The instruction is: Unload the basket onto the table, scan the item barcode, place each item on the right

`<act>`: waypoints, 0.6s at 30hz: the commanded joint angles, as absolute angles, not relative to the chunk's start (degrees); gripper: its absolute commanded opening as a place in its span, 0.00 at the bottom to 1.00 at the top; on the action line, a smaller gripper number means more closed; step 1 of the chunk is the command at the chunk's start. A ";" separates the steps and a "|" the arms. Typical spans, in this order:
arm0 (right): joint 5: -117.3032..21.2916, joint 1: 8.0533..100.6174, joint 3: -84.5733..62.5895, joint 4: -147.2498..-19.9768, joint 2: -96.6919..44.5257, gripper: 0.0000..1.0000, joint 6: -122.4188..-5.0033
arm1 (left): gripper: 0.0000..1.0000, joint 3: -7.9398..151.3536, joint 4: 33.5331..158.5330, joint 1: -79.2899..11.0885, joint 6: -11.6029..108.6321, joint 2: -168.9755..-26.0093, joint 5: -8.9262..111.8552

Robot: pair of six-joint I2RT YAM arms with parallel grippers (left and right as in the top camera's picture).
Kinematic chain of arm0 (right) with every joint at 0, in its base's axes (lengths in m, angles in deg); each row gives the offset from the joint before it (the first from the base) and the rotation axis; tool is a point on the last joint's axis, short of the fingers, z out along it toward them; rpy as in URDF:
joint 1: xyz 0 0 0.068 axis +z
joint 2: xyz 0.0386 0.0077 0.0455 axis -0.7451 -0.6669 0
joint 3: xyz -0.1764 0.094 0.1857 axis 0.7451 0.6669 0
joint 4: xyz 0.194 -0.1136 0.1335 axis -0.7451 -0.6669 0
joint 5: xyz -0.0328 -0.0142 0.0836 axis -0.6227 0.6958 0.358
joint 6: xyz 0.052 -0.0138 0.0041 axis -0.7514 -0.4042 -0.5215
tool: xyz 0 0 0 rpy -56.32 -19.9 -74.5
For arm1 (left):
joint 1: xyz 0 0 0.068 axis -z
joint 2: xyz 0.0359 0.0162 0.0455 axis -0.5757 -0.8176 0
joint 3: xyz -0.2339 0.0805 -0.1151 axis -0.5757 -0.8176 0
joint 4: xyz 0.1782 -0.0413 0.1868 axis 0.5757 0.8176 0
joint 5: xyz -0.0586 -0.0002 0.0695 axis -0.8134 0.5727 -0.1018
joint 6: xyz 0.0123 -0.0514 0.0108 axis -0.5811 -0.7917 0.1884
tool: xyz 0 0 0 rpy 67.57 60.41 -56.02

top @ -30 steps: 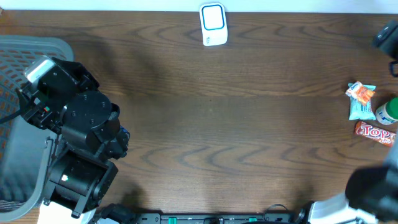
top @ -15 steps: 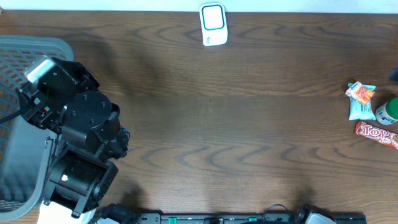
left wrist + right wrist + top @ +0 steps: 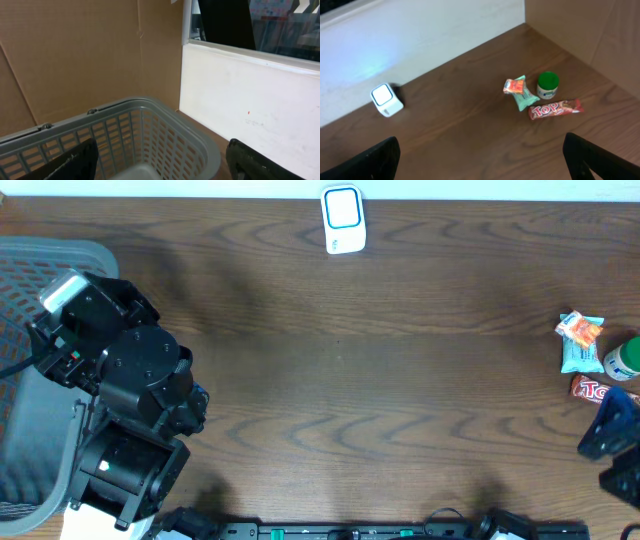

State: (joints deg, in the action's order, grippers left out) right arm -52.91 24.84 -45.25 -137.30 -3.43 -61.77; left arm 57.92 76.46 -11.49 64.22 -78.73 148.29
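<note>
Overhead: the scanner [image 3: 342, 220] is standing at top centre. The snack packet [image 3: 580, 340], green-capped bottle [image 3: 625, 358] and Top bar [image 3: 592, 388] are sitting at the right edge, with the right arm [image 3: 612, 430] overlapping the bar.

Left wrist: the left gripper [image 3: 162, 145] is gaping empty above the grey basket [image 3: 125, 101].

Right wrist: the right gripper [image 3: 481, 140] is hanging spread wide, grasping nothing.

Mock shop checkout: barcode scanner [image 3: 386, 100], grey basket [image 3: 150, 125], packaged snacks [image 3: 555, 108]; cardboard walls [image 3: 75, 50] around

Brown table [image 3: 400, 380]: white scanner [image 3: 342, 220], snack packet [image 3: 580, 342], green-lidded jar [image 3: 624, 359], chocolate bar [image 3: 555, 109].
</note>
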 commanded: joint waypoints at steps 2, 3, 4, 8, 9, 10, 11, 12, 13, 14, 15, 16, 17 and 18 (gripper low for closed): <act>-53.92 25.82 -45.38 -137.52 1.27 0.99 -54.66 | 0.82 57.94 76.37 -11.73 64.98 -78.68 149.19; -54.07 26.28 -45.38 -137.44 2.47 0.99 -53.57 | 0.82 57.94 76.37 -11.73 64.98 -78.68 149.19; -54.05 26.78 -45.38 -137.44 3.72 0.99 -52.56 | 0.82 57.94 76.37 -11.73 64.98 -78.68 149.19; -52.26 28.23 -45.38 -137.46 8.55 0.99 -48.24 | 0.82 57.94 76.37 -11.73 64.98 -78.68 149.19; -50.66 28.40 -45.38 -137.48 9.64 0.99 -46.14 | 0.82 57.94 76.37 -11.73 64.98 -78.68 149.19; -48.89 28.40 -45.36 -137.61 10.71 0.99 -44.11 | 0.82 57.94 76.37 -11.73 64.98 -78.68 149.19; -47.40 28.40 -45.36 -137.79 11.76 0.99 -42.49 | 0.82 57.94 76.37 -11.73 64.98 -78.68 149.19; -46.22 28.40 -45.32 -138.00 12.77 0.99 -41.22 | 0.82 57.94 76.37 -11.73 64.98 -78.68 149.19; -45.42 28.40 -45.27 -138.31 13.75 0.99 -40.39 | 0.82 57.94 76.37 -11.73 64.98 -78.68 149.19; -45.18 28.51 -45.25 -138.51 14.65 0.99 -39.91 | 0.82 57.94 76.37 -11.73 64.98 -78.68 149.19; -45.20 29.15 -45.01 -138.49 15.72 0.99 -39.84 | 0.82 57.94 76.37 -11.73 64.98 -78.68 149.19; -45.20 29.67 -44.58 -138.42 16.77 0.99 -39.87 | 0.82 57.94 76.37 -11.73 64.98 -78.68 149.19; -45.20 30.78 -44.05 -138.22 17.77 0.99 -39.87 | 0.82 57.94 76.37 -11.73 64.98 -78.68 149.19; -45.20 32.12 -43.33 -137.52 18.97 0.99 -39.87 | 0.82 57.94 76.37 -11.73 64.98 -78.68 149.19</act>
